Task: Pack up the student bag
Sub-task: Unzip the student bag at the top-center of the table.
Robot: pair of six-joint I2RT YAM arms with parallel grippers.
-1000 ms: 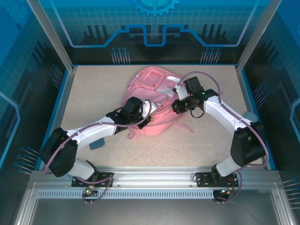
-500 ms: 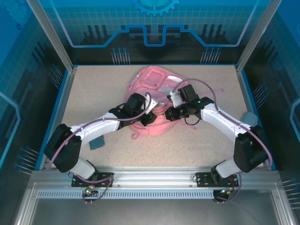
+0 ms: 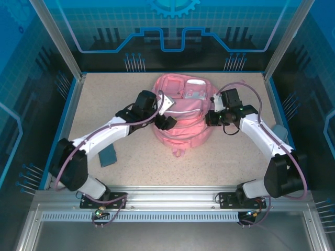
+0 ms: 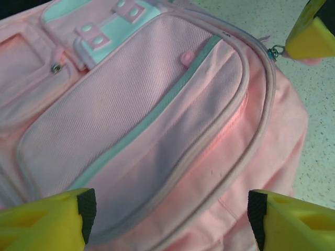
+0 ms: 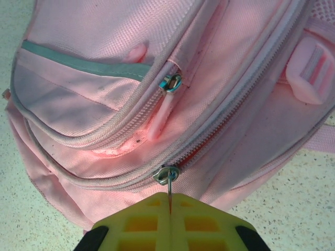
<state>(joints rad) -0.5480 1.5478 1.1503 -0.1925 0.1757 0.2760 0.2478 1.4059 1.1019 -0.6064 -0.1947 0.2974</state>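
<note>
The student bag (image 3: 183, 117), a large pink backpack with pale trim patches, lies front up in the middle of the table. My left gripper (image 3: 166, 112) hovers open over its left side. In the left wrist view its yellow fingers (image 4: 47, 219) stand wide apart above the front pocket (image 4: 131, 120), with nothing between them. My right gripper (image 3: 210, 117) is at the bag's right side, shut on the thin zip pull (image 5: 170, 189) of the main zipper, just below the metal slider (image 5: 166, 175). The right gripper's tip (image 4: 310, 39) also shows at the bag's edge.
A small dark blue booklet (image 3: 108, 156) lies on the speckled table (image 3: 104, 99) near my left arm. A second zip slider (image 5: 170, 82) sits on the pocket above. Blue walls (image 3: 70, 112) border the table on both sides and at the back.
My left gripper has opened, let go of the bag and moved away from me. My right gripper moved right, still shut on the zip pull. The bag shifted right and now lies squarer.
</note>
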